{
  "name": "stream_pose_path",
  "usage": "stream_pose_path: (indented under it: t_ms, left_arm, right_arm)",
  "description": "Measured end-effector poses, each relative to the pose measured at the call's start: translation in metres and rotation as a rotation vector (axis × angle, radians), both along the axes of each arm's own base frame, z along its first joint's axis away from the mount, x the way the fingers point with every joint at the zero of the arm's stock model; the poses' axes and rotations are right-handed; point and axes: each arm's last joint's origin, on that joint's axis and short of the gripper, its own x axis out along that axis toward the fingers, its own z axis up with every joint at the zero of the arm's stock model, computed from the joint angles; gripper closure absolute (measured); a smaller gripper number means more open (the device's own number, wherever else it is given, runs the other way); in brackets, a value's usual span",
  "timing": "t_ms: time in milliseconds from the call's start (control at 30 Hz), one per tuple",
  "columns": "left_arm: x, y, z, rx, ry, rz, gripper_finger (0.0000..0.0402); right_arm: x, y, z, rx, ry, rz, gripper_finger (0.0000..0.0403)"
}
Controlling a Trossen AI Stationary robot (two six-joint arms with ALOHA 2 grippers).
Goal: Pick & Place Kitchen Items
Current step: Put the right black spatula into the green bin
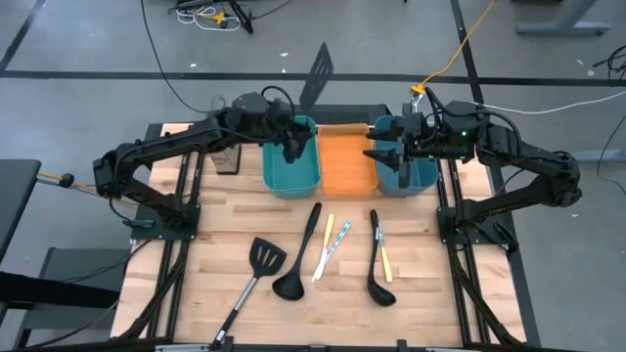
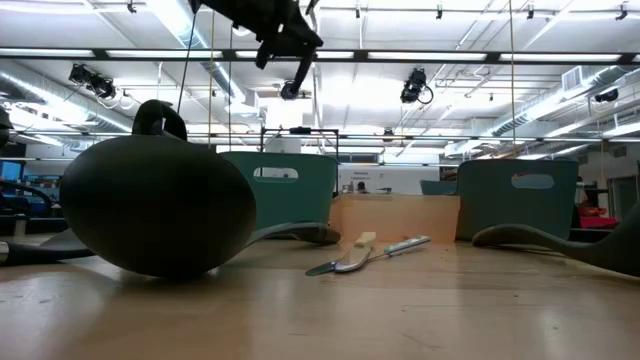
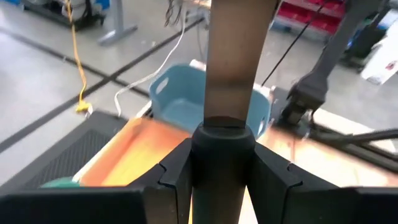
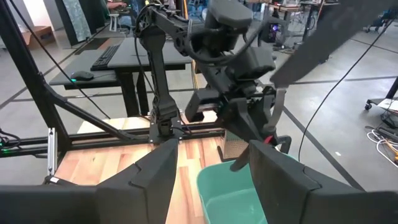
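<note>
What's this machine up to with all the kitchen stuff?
The left gripper is holding a black spatula by its handle, raised over the left teal bin. The right gripper hovers open and empty over the right teal bin. On the table lie another spatula, two ladles and some cutlery, not yet picked up.

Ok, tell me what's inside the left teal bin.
The left teal bin shows bare teal floor. The left gripper holds a spatula over it, hiding the bin's far part.
</note>
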Motion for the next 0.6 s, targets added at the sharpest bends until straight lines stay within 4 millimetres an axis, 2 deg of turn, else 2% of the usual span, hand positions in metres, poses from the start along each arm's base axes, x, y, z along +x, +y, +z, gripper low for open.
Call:
stream_pose_path:
  t_ms: [233, 600]
  left_arm:
    - [-0.006, 0.003, -0.024, -0.106, 0.139, 0.021, 0.0275]
    - [-0.009, 0.001, -0.028, -0.144, 0.174, 0.017, 0.0275]
  right_arm:
    - [0.0, 0.0, 0.0, 0.002, 0.0, 0.007, 0.0197]
    - [0.0, 0.0, 0.0, 0.002, 0.0, 0.008, 0.0197]
